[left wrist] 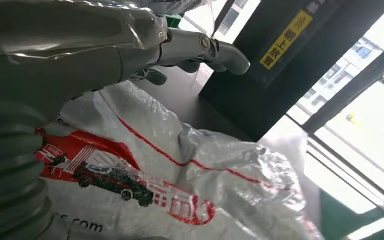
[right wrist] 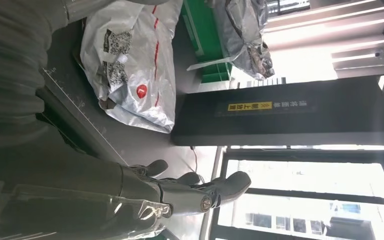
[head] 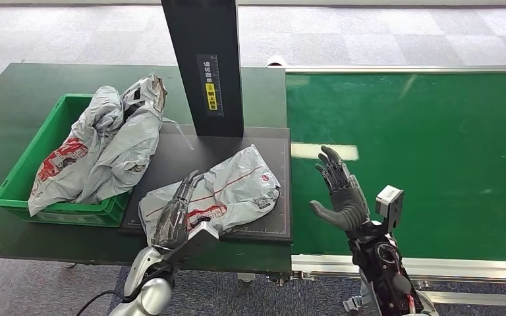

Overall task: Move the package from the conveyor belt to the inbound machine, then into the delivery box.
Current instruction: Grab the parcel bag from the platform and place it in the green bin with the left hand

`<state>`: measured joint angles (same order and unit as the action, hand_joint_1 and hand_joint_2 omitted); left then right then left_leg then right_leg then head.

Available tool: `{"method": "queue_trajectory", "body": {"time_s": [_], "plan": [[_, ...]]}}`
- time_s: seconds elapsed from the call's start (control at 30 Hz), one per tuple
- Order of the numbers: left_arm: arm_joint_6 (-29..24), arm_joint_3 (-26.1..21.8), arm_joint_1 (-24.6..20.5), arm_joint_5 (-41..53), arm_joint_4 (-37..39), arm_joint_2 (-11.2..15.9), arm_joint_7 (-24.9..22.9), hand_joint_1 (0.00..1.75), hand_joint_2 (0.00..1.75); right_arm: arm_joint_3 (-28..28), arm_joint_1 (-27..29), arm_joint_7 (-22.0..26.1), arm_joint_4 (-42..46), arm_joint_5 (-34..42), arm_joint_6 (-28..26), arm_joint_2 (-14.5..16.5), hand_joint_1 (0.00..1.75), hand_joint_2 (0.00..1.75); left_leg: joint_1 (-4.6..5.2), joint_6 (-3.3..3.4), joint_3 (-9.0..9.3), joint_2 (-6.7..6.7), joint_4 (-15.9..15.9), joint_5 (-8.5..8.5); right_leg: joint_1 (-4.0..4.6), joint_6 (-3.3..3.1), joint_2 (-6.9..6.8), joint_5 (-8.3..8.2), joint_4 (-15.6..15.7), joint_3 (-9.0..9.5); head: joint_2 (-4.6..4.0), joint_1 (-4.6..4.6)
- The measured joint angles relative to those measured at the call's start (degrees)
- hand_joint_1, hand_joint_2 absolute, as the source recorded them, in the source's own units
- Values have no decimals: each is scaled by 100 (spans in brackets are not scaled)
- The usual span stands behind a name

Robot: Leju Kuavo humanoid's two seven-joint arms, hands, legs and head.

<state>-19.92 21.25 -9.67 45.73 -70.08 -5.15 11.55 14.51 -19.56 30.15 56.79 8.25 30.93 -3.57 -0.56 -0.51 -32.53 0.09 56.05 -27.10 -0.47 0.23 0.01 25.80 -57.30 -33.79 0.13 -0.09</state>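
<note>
A grey plastic package (head: pixel 237 187) with red print lies on the black platform (head: pixel 178 155) of the inbound machine. My left hand (head: pixel 174 214) is stretched flat over the package's near left part, fingers straight and gripping nothing. The left wrist view has those fingers (left wrist: pixel 200 47) reaching out just above the package (left wrist: pixel 180 175). Whether they touch it I cannot tell. My right hand (head: pixel 339 191) is open and upright over the near left edge of the green conveyor belt (head: pixel 421 151), to the right of the package. In the right wrist view the package (right wrist: pixel 130 65) lies beyond the hand (right wrist: pixel 170 192).
The green delivery box (head: pixel 23 178) stands left of the platform with grey packages (head: pixel 105 145) heaped in it, spilling over its rim. The machine's black column (head: pixel 204 66) rises behind the platform. A dark green table (head: pixel 13 92) carries box and machine.
</note>
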Motion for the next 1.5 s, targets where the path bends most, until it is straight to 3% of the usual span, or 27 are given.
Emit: {"method": "queue_trajectory", "body": {"time_s": [0.1,0.23,0.27,0.3,0.37,0.43,0.7,1.0,1.3,1.37,1.5], "plan": [[15,99,-73,699,116,26,-473,0,175,-60,-12,-52,78,8,-1,-4,0,175,0,0,0,-1,0,0,0,0,0,0,0,0,0,0],[306,150,-162,930,268,40,-681,0,175,-98,-19,-92,115,-17,-2,3,0,175,1,0,-1,-2,0,0,-1,0,-1,0,0,2,0,1],[464,150,-170,1000,322,40,-756,9,175,-103,-18,-115,117,-44,-5,11,0,175,1,0,-1,-1,0,0,-1,0,-1,0,0,2,0,1],[627,147,-174,1090,393,37,-851,25,175,-109,-15,-153,116,-74,-14,26,0,175,1,0,-1,-1,0,0,-1,0,0,0,0,2,0,1],[890,136,-200,1306,572,17,-1062,112,175,-128,-13,-263,102,-98,-33,77,0,175,1,0,-1,-1,0,0,-1,0,-1,0,0,2,0,-1],[1054,119,-265,1454,769,-25,-1191,174,175,-155,-24,-378,51,-65,-50,148,0,175,1,0,2,-4,-1,0,-1,1,-4,1,0,8,0,-1],[904,-30,-428,1537,1218,-209,-949,175,175,-234,-51,-475,-122,-53,-105,314,0,175,2,8,37,-45,-5,3,-4,12,-37,10,6,70,1,0],[391,-349,-432,1148,1274,-340,-413,175,175,-292,-5,-514,-224,-121,-277,402,0,175,2,9,43,-36,-3,35,-3,6,-30,-27,4,59,0,0],[258,-471,-412,1009,1255,-386,-237,175,175,-296,18,-460,-278,-121,-284,419,0,175,2,5,24,-35,-3,25,-3,8,-30,-16,3,40,0,0],[38,-520,-350,638,1187,-390,120,175,175,-303,58,-337,-260,-121,-258,421,0,175,2,5,21,-35,-3,25,-3,8,-29,-16,3,35,0,0],[-251,-675,-88,-1175,688,-424,1440,175,175,-379,255,84,-67,78,87,422,0,175,2,5,2,-36,-2,25,-3,9,-29,-16,3,15,0,0]]}}
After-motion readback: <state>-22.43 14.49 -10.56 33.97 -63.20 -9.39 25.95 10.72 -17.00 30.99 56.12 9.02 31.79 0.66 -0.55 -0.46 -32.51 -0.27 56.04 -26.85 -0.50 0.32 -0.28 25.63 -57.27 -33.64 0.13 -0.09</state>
